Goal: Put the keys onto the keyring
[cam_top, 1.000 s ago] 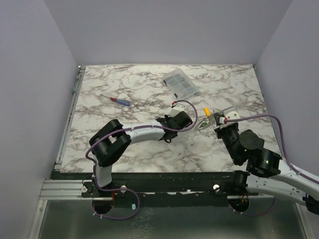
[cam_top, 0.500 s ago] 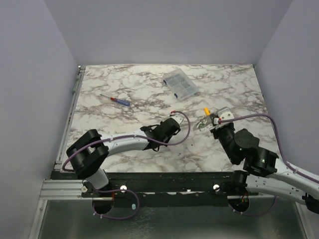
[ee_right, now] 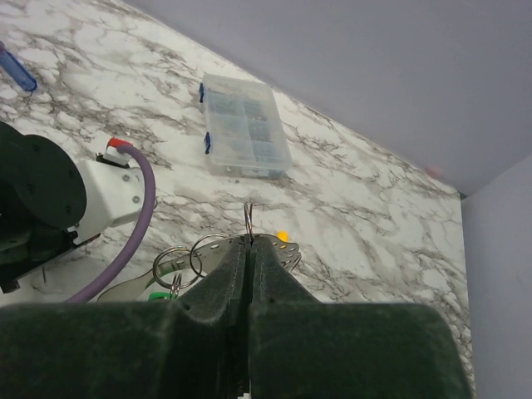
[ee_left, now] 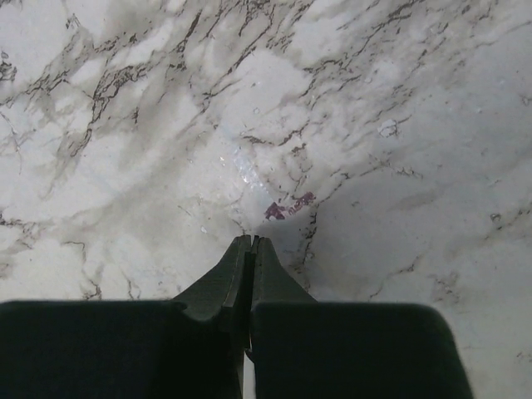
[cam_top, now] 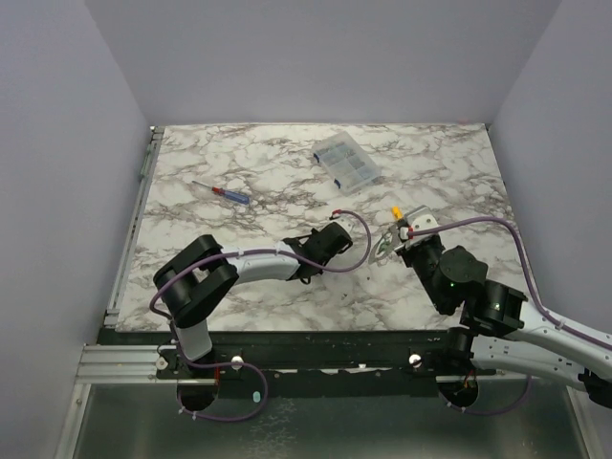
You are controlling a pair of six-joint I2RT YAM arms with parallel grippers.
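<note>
In the right wrist view my right gripper [ee_right: 250, 239] is shut on a thin wire keyring [ee_right: 248, 218] that stands up edge-on from between the fingertips. Silvery keys [ee_right: 176, 268] with more small rings and a green tag [ee_right: 158, 295] lie just below and left of the fingers. In the top view this cluster of keys [cam_top: 384, 245] sits at the right gripper [cam_top: 395, 239], right of the table's centre. My left gripper [ee_left: 251, 241] is shut with nothing in it, pointing down at bare marble, a short way left of the keys [cam_top: 311, 260].
A clear plastic parts box [cam_top: 346, 161] lies at the back centre. A blue and red screwdriver [cam_top: 222, 191] lies at the back left. A yellow handle [cam_top: 396, 212] shows just behind the keys. The left wrist's purple cable [ee_right: 137, 216] loops close to the keys.
The left arm has drawn its gripper back to the left, away from the keys. The right gripper has shifted slightly left and nearer with the keyring in it.
</note>
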